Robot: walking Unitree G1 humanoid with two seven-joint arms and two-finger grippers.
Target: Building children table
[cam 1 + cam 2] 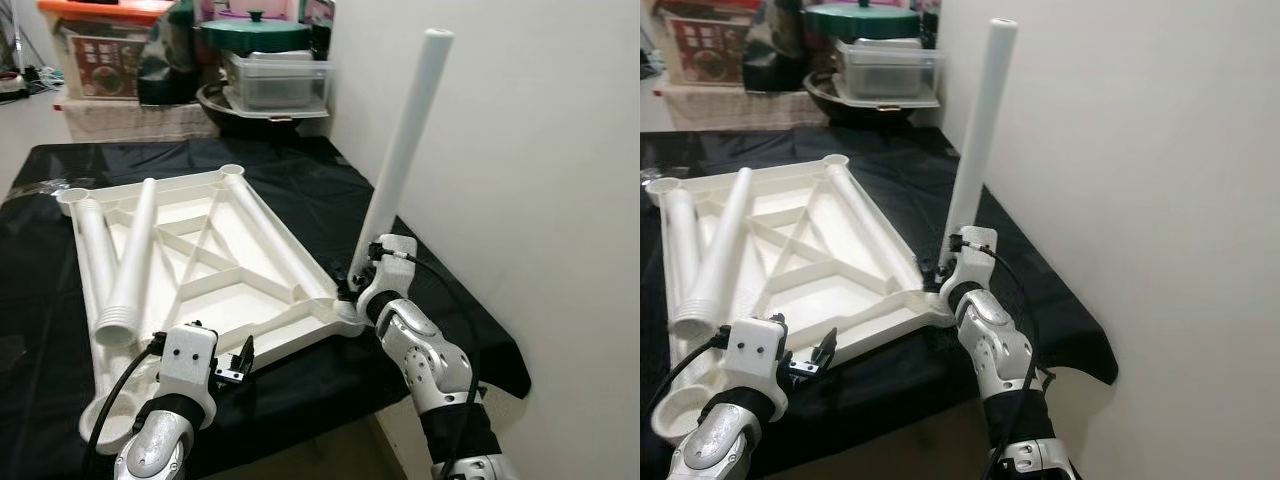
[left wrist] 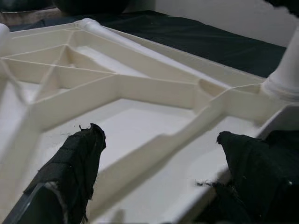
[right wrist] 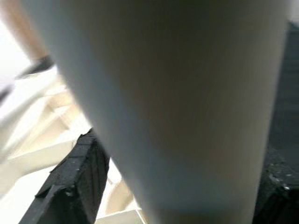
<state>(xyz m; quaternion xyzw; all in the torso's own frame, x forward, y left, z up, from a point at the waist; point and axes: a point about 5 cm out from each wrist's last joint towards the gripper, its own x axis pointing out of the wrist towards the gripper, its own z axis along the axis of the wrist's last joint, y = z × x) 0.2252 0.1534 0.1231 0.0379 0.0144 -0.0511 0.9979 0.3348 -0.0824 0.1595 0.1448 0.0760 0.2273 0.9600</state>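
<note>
White plastic tabletop (image 1: 190, 265) lay upside down on black cloth (image 1: 300, 190), loose legs (image 1: 130, 265) resting across its ribs. Right gripper (image 1: 352, 283) clamped low on upright leg (image 1: 400, 150) at near corner socket. Left wrist view: left gripper (image 2: 159, 172) spread wide, empty, over tabletop rim. Right wrist view: leg between fingers (image 3: 77, 179).

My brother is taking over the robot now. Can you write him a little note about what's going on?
Right claw: shut on the standing leg, its foot at the near right corner socket of the upside-down tabletop.
Left claw: open, holding nothing, by the tabletop's near edge.
Two loose legs lie on the tabletop's left side.
Done: one leg upright at its corner; whether fully seated, cannot tell.
Left: fit the remaining legs, then flip the table.
</note>
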